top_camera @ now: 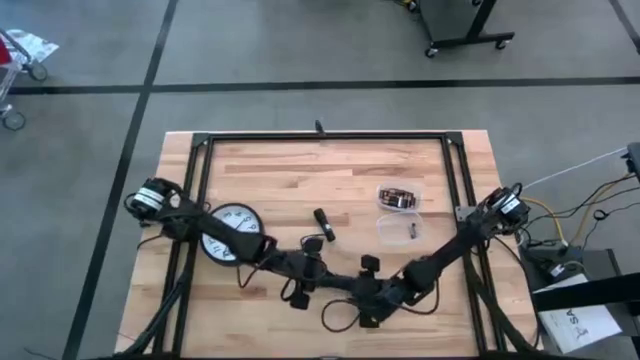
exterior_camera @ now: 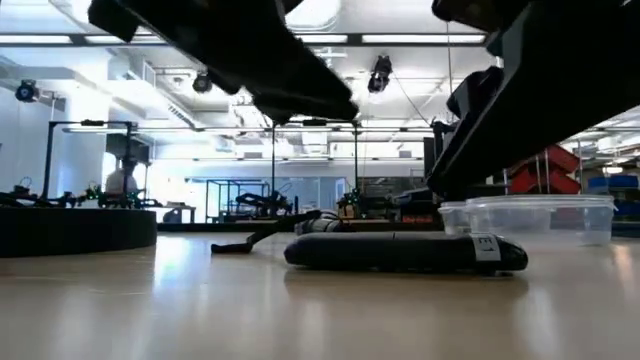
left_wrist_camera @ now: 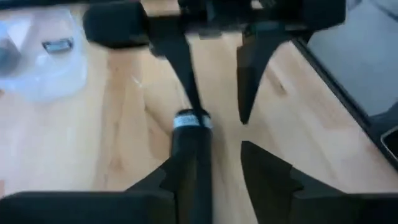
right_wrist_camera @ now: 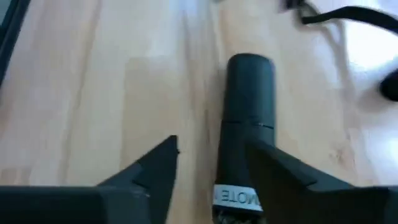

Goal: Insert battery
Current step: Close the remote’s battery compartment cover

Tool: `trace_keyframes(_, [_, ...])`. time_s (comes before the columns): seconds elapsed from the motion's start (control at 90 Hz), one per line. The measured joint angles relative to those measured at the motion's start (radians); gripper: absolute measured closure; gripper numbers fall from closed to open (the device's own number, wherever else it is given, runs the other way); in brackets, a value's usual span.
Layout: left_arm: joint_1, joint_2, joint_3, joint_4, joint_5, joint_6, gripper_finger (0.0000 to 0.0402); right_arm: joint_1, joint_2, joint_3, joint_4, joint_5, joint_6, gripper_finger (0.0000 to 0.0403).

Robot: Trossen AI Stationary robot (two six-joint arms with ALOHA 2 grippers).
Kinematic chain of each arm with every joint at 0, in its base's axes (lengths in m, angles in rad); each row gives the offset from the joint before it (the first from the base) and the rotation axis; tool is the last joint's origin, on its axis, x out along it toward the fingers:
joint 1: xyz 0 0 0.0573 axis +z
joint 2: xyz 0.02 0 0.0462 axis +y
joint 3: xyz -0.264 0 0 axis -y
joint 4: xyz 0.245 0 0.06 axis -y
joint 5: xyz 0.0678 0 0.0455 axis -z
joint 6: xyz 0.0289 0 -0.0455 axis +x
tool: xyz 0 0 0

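Note:
A black remote lies flat on the wooden table near its front middle, with a white label on one end. My left gripper is open over the unlabelled end, and the remote runs along the gap close to one finger. My right gripper faces it, open over the labelled end. A battery lies in a clear tub. A second tub holds several batteries. My left gripper has the remote's unlabelled half close against one finger; I cannot tell whether it touches. My right gripper has one finger over the labelled end of the remote, which lies on the table; whether it touches cannot be told.
A round white wall clock lies face up at the left, under my left arm. A small black oblong part lies just beyond the grippers. A black frame rims the table. Bare wood lies at the far left.

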Motion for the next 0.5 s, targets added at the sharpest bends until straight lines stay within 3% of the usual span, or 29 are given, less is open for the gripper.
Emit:
trace_keyframes(0.244, [-0.054, 0.006, -0.001, -0.091, 0.0, -0.1, 0.0253, -0.005, 0.026, -0.031, 0.006, 0.037, 0.083, 0.0152])
trace_keyframes(0.5, [-0.128, 0.006, -0.001, -0.093, -0.002, -0.152, 0.0268, -0.016, 0.131, -0.028, 0.05, 0.064, 0.089, 0.0131])
